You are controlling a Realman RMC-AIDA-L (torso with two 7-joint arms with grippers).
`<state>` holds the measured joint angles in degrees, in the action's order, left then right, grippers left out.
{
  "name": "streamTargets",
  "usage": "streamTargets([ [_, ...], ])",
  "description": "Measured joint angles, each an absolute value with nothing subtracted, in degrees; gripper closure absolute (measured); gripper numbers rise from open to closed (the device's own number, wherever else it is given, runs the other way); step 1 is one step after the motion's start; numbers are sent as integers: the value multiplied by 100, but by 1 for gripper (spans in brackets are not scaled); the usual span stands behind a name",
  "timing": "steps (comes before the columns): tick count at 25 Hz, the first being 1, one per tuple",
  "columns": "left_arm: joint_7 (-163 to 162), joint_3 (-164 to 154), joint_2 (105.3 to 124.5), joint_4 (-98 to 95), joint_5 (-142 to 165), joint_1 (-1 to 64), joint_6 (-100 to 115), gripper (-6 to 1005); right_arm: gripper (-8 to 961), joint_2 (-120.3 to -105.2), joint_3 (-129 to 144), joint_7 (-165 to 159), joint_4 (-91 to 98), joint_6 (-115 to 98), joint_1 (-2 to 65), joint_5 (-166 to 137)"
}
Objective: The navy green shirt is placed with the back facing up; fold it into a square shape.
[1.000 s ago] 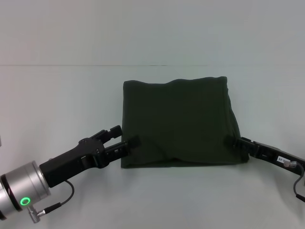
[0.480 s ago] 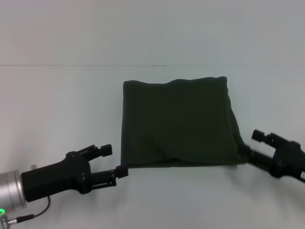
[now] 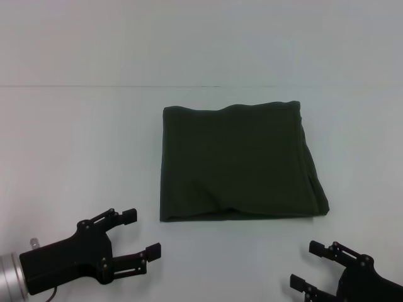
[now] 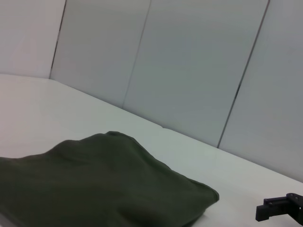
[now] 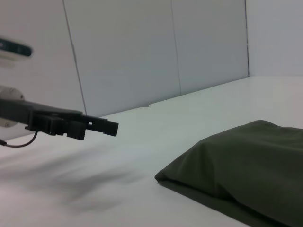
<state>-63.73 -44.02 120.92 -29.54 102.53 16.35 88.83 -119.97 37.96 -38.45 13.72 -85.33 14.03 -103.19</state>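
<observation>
The navy green shirt lies folded into a near-square block in the middle of the white table, plain side up. It also shows as a low dark mound, the shirt in the left wrist view and the shirt in the right wrist view. My left gripper is open near the table's front left, clear of the cloth. My right gripper is open at the front right, also apart from the shirt. Neither holds anything. The right gripper's fingers appear far off in the left wrist view, the left gripper's fingers in the right wrist view.
The white table runs back to a pale panelled wall.
Both grippers have let go of the shirt's front corners and drawn back toward the table's front edge. The shirt stays folded where it was.
</observation>
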Motion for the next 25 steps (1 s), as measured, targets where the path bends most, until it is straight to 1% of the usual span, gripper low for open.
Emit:
streamTargets([
  [16,-6408,-4424,12103,-2948,10521,1620,8948,53,162,-12005,3245,-3443,1169,-8463,1446,-10281],
  [25,-6415,-4393,12152,-2944,10494,1640,9018,53,160,-12006,3114,-3431,1169,-8452,1527,-10283],
])
